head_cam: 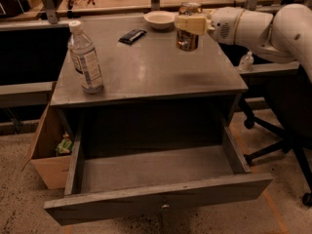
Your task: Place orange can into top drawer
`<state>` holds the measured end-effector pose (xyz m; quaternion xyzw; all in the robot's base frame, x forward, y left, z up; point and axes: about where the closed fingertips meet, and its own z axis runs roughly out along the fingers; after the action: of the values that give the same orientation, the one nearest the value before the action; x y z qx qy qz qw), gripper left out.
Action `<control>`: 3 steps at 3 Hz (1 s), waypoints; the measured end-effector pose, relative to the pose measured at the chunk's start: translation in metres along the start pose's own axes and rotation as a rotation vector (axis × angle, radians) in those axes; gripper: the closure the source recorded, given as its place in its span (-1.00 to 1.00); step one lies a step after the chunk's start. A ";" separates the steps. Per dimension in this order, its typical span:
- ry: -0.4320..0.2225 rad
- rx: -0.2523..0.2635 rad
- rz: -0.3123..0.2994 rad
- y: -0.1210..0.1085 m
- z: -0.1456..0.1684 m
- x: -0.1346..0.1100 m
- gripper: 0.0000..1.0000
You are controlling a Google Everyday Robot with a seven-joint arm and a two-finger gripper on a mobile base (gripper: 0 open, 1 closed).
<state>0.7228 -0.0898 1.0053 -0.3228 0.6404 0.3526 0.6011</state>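
Note:
The orange can [187,39] is a coppery can with a silver top, held upright in the air above the right rear part of the grey table top [146,72]. My gripper [189,23] comes in from the right on the white arm and is shut on the can's upper half. The top drawer [156,182] is pulled wide open below the table top, its grey inside bare, with a small knob at the middle of its front.
A clear water bottle [85,57] stands at the table's left front. A white bowl [160,19] and a dark flat packet [132,35] lie at the back. A cardboard box [48,150] sits left of the drawer, an office chair [287,145] to the right.

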 end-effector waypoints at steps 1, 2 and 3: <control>-0.084 -0.016 0.062 0.060 -0.025 -0.023 1.00; -0.059 -0.114 0.139 0.125 -0.023 0.014 1.00; 0.031 -0.262 0.181 0.185 -0.010 0.081 1.00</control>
<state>0.5572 0.0034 0.9364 -0.3445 0.6246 0.4808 0.5098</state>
